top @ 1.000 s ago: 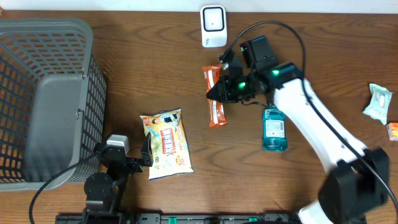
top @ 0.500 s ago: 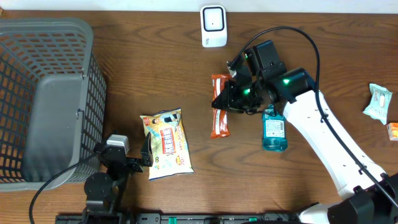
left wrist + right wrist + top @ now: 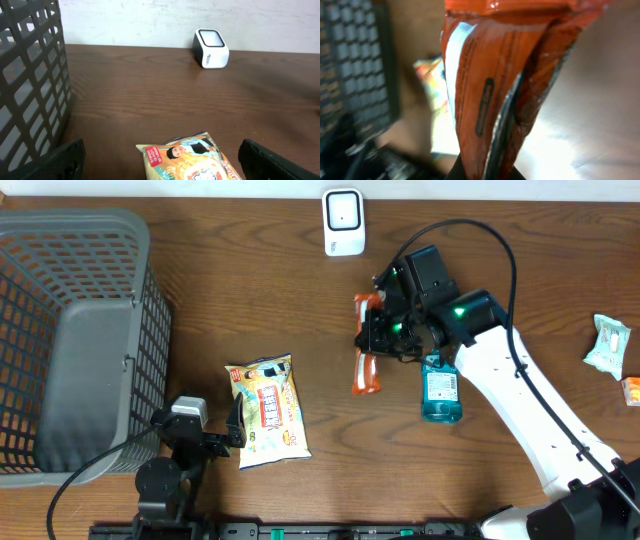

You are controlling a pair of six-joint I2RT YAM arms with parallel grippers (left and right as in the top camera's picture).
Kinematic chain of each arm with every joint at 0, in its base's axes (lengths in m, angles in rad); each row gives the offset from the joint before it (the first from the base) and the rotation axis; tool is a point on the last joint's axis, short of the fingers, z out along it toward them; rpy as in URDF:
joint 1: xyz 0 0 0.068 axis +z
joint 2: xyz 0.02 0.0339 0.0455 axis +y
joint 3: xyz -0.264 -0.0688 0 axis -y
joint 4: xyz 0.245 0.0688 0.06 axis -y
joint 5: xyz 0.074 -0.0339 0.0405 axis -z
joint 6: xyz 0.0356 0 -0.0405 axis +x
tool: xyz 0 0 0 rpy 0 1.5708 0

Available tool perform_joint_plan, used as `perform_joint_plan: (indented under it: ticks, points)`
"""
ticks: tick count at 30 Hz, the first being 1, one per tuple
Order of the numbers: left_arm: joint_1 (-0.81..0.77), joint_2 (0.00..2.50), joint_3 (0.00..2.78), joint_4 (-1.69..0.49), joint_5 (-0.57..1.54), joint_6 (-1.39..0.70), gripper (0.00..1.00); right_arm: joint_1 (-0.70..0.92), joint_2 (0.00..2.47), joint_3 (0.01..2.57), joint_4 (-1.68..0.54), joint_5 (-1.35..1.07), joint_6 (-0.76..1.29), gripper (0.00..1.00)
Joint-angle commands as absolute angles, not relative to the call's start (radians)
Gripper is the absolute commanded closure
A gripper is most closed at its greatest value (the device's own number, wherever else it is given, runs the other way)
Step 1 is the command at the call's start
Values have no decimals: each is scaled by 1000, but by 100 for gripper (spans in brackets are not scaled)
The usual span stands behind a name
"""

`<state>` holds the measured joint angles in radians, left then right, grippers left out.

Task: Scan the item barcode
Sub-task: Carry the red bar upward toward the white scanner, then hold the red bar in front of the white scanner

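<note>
**Q:** Right gripper point(image 3: 375, 332): how do the jaws stand?
**A:** Pressed together on the orange snack packet point(image 3: 367, 372), pinching it near its middle. The packet's long edges run far to near. In the right wrist view it fills about a third of the frame, down the middle.

**Q:** Nearest neighbours?
**A:** A blue labelled bottle point(image 3: 441, 388) lies just right of the packet's near end, partly under the arm. The white barcode scanner point(image 3: 343, 222) stands farther off and slightly left, by the far edge of the table point(image 3: 250, 300). Bare wood separates scanner and packet.

**Q:** And outward?
**A:** Open wood runs left to the yellow snack bag point(image 3: 268, 410). The left gripper point(image 3: 198, 428), jaws spread wide, sits at the near edge beside that bag. The grey mesh basket point(image 3: 90, 240) fills the left edge, and a pale teal packet point(image 3: 607, 343) lies at the right edge.
</note>
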<state>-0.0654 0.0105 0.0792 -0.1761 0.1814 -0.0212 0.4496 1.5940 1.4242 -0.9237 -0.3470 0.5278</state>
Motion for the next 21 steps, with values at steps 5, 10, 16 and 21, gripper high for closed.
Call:
perform_joint_plan:
  ticks: [5, 10, 16, 21]
  points:
    - [-62, 5, 63, -200, 194, -8, 2, 460, 1586, 1438, -738, 13, 197, 99]
    - [-62, 5, 63, -199, 194, -8, 2, 458, 1642, 1438, -541, 84, 27, 99]
    - [-62, 5, 63, -199, 194, -8, 2, 457, 1750, 1438, -295, 233, -158, 99]
    - [-62, 5, 63, -200, 194, -8, 2, 458, 1874, 1438, -19, 327, -327, 99]
